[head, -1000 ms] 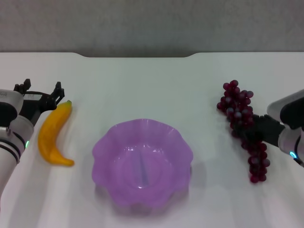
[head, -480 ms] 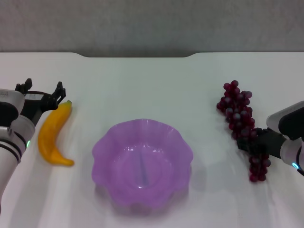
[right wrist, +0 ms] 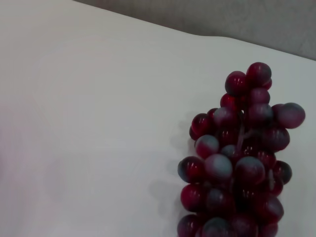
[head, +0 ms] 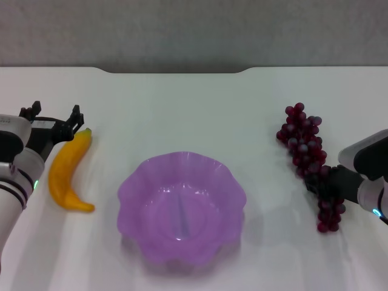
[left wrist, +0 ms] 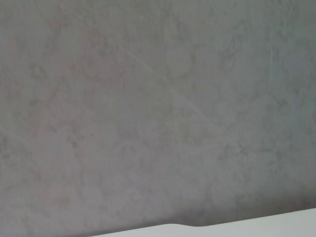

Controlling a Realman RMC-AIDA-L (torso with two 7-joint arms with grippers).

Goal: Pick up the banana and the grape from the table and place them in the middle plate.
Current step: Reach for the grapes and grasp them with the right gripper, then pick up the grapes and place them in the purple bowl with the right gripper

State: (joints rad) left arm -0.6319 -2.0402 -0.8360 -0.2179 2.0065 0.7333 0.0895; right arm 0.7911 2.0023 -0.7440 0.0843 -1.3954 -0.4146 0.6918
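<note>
The yellow-orange banana [head: 66,173] lies on the white table [head: 194,109] at the left. My left gripper [head: 53,114] is open just behind the banana's far tip, not touching it. The dark red grape bunch [head: 306,148] lies on the table at the right and fills the lower right of the right wrist view [right wrist: 242,168]. My right gripper [head: 327,182] is at the lower part of the bunch, its dark tip overlapping the grapes. The purple scalloped middle plate [head: 130,194] stands empty between the two fruits.
The table's far edge has a notch [head: 176,70] with a grey wall behind it. The left wrist view shows only that wall and a strip of table edge [left wrist: 256,223].
My right gripper has slid along the grape bunch toward the table's near edge. The bunch, the banana and the left arm have not visibly moved.
</note>
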